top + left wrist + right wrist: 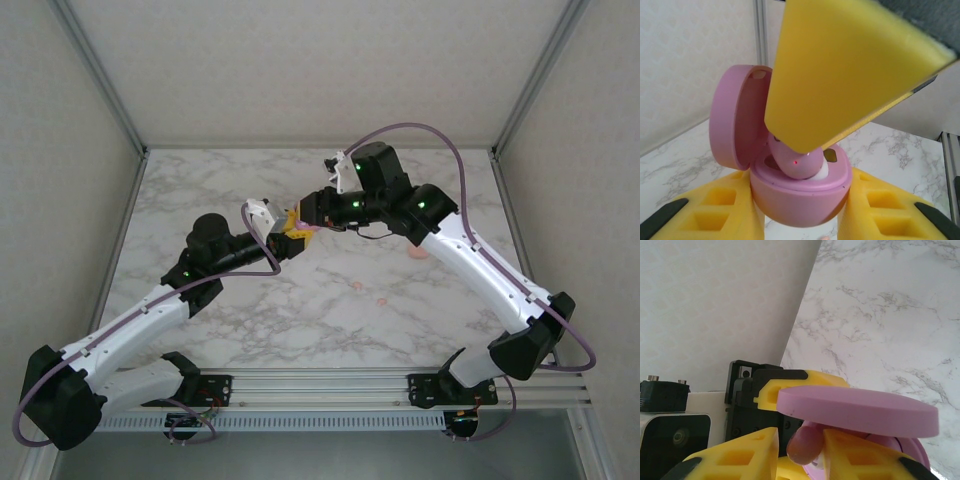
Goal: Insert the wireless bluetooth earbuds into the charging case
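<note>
The pink charging case (800, 197) is held up off the table with my left gripper (800, 212) shut on its base, and its lid (732, 117) hangs open to the left. A pink earbud (799, 160) lies tilted in the case's well, white tip down. One yellow finger (845, 70) of my right gripper presses in from above it. In the right wrist view the earbud (807, 445) sits between my right gripper's (800, 452) fingers under the lid (855, 410). The jaws stand slightly parted, with a gap on the left side. Both grippers meet above mid-table (298, 225).
Two small peach-pink earbuds (355, 285) (381, 299) lie on the marble table (250, 320) in front of the grippers. A peach-pink thing (420, 250) peeks out beside the right forearm. Walls and metal posts (100, 75) bound the back and sides.
</note>
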You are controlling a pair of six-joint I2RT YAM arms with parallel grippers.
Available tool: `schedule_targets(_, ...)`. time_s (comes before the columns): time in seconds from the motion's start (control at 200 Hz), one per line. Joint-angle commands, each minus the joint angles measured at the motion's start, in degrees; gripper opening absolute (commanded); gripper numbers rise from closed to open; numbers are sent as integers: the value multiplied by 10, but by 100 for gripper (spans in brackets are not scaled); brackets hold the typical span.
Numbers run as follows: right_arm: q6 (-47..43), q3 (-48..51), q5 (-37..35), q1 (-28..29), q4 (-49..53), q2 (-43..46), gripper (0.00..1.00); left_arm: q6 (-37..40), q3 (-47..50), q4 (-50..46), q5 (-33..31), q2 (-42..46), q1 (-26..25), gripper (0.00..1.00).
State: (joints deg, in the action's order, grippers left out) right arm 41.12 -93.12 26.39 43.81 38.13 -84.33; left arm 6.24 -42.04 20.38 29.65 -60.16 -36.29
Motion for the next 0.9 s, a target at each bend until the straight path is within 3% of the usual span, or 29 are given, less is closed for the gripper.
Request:
schedule_targets(0.0, -13, -15, -26, 4, 48, -7, 31, 4, -18, 40, -6, 10, -4, 16)
schedule_targets(0.32, -19, -40, -41, 4, 64, 6, 35, 5, -16, 38, -12, 8, -4, 16)
schedule_targets(0.44, -28, -44, -53, 4, 58, 31, 42, 11, -16, 32, -13, 8, -4, 15)
schedule_targets(0.626, -39, -49, -106, -7, 43, 53, 44, 12, -14, 27, -4, 9, -4, 16)
schedule_targets(0.896, -64, -167, -136, -37, 128, -56, 46, 18, -22, 7, 15, 22, -4, 16)
